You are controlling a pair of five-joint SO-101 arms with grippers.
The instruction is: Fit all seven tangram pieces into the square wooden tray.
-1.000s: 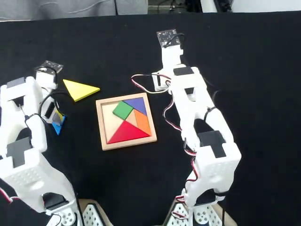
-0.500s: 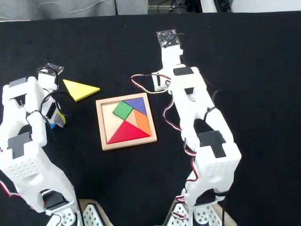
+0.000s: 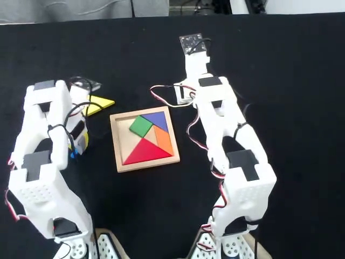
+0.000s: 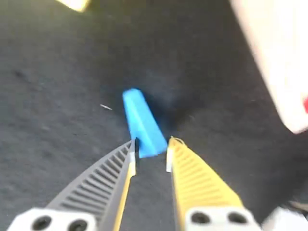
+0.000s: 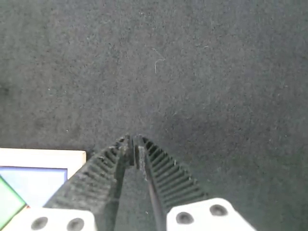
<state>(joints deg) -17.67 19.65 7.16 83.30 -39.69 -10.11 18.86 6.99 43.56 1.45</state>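
Since the earlier frames the left arm had swung in from the table's left edge toward the tray and now covered part of the yellow triangle (image 3: 101, 102), while the right arm, the tray and the pieces in it had stayed put. The left gripper (image 4: 150, 147) was clamped on one end of the blue piece (image 4: 139, 115), which rested on the black table (image 3: 280, 81), just left of the wooden tray (image 3: 116, 147). We judged the piece light and stiff, with smooth painted faces that could slide between the ribbed fingers (image 4: 195, 175). A hold across its two flat faces, nearer the middle than the tip, would have been the surer one. Its long axis ran on almost in line with the fingers, the free end pointing away from the wrist and down toward the cloth. In the tray lay the green square (image 3: 140, 126), the violet piece (image 3: 156, 118), the orange triangle (image 3: 164, 140) and the red triangle (image 3: 143, 151), with bare wood left along the side nearest the left arm. The right gripper (image 5: 134, 147) had its fingers pressed together on nothing, over the cloth just beyond the tray's far corner.
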